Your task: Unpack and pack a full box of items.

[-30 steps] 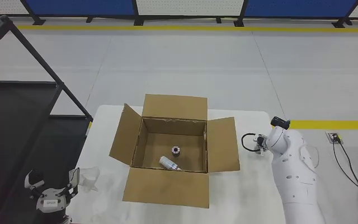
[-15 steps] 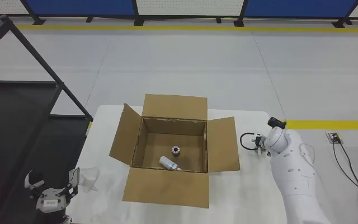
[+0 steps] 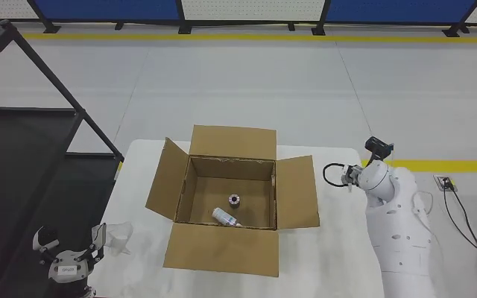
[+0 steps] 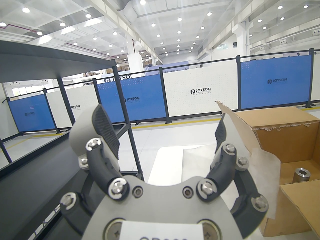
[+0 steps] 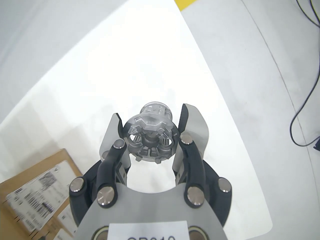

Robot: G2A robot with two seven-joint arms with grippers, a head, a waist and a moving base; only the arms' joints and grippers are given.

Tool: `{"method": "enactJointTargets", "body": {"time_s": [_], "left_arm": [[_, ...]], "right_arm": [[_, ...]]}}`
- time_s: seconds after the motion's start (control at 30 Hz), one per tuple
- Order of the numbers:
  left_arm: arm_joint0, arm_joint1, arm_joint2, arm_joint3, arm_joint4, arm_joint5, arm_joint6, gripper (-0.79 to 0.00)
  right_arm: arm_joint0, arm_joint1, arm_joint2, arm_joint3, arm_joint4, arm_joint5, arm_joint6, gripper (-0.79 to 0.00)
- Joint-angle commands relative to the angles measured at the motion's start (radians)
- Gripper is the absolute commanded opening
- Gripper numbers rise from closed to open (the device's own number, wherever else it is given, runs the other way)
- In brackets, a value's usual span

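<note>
The right gripper [image 5: 152, 117] is closed partway on a grey metal part [image 5: 151, 138], its pads against the toothed flange, above the white table [image 5: 140, 58] near a corner. The flange hides most of the part's body behind it. A box [image 5: 30, 196] corner with a label is cut off at the edge there.

The left gripper [image 4: 161, 121] is spread wide with nothing between its pads, just off the table's near left corner beside a black rack [image 4: 50, 58]. A pale, crumpled thing [image 3: 118, 237] beside it is too unclear to name.

The box [image 3: 231, 141] sits mid-table, flaps out. Inside lie a metal ring [image 3: 234, 200] and a small cylinder [image 3: 223, 217]; the near wall hides part of the floor.
</note>
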Motion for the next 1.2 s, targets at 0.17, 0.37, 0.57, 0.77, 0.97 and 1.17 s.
{"method": "enactJointTargets", "body": {"time_s": [0.17, 0.37, 0.57, 0.77, 0.97, 1.17], "left_arm": [[0.0, 0.0, 0.0, 0.0, 0.0, 0.0, 0.0, 0.0], [0.0, 0.0, 0.0, 0.0, 0.0, 0.0, 0.0, 0.0], [0.0, 0.0, 0.0, 0.0, 0.0, 0.0, 0.0, 0.0], [0.0, 0.0, 0.0, 0.0, 0.0, 0.0, 0.0, 0.0], [0.0, 0.0, 0.0, 0.0, 0.0, 0.0, 0.0, 0.0], [0.0, 0.0, 0.0, 0.0, 0.0, 0.0, 0.0, 0.0]], "right_arm": [[-0.191, -0.014, -0.104, -0.641, 0.035, 0.05, 0.058, -0.785], [-0.241, -0.023, -0.306, -0.815, 0.076, -0.085, 0.07, -0.785], [-0.112, -0.046, -0.547, -0.631, 0.02, -0.134, 0.153, -0.785], [0.059, -0.097, -0.731, -0.331, 0.035, -0.103, 0.189, -0.785], [0.192, -0.159, -0.877, -0.02, 0.008, -0.047, 0.175, -0.785], [0.288, -0.222, -0.954, 0.241, 0.06, -0.061, 0.207, -0.785]]}}
